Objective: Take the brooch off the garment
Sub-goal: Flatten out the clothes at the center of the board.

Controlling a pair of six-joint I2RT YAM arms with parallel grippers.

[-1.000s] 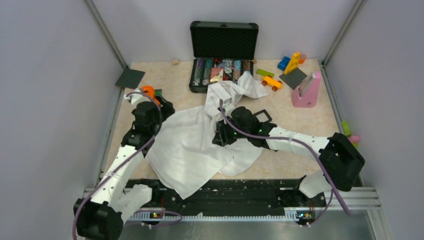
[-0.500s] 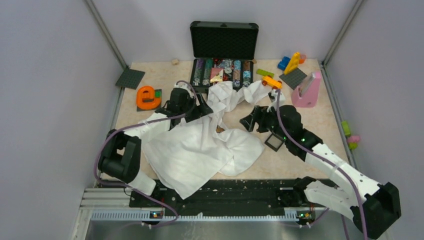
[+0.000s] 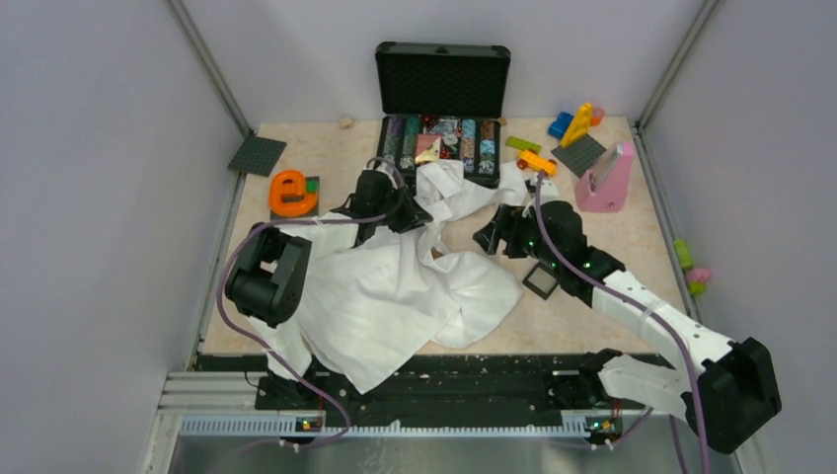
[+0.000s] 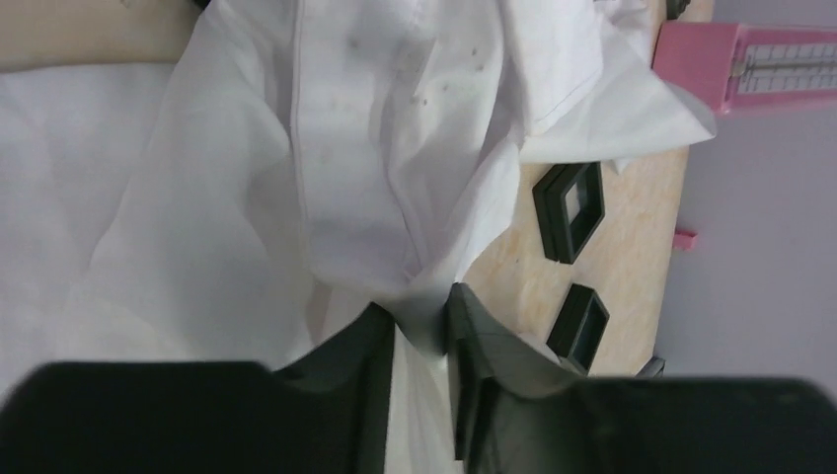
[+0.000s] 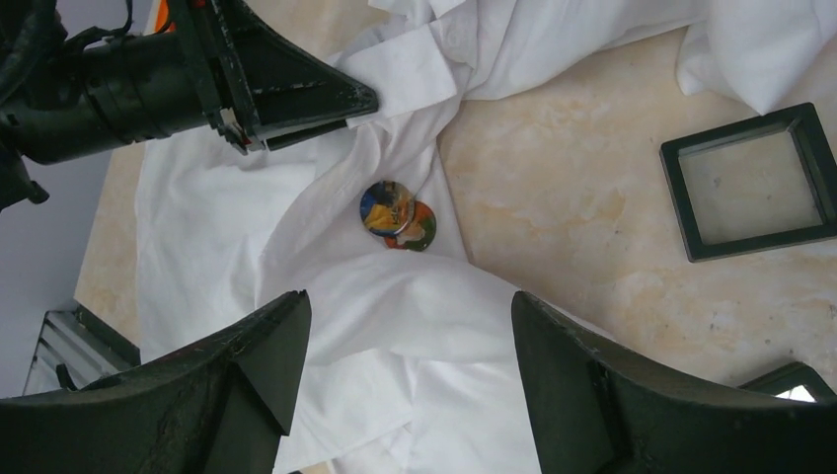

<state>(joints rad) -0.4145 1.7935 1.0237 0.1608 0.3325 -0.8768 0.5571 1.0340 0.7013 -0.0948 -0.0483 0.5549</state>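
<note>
My left tool (image 4: 422, 331) pinched fold of garment (image 3: 375, 296). My right tool (image 5: 405, 311) hung open above brooch (image 5: 398, 215), which lay on garment's edge. Removal judged not yet done.

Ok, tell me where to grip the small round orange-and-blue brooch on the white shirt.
Probably pinch the brooch across its rim, from straight above with the open right gripper: it lies flat on the shirt, which the left gripper holds.

Between the spread jaws of the right gripper (image 5: 407, 301) the way to the brooch (image 5: 398, 214) seems free; a black frame (image 5: 758, 181) lies ahead-right, and the left gripper (image 5: 345, 102), pinching the shirt (image 5: 197, 227), ahead-left.
</note>
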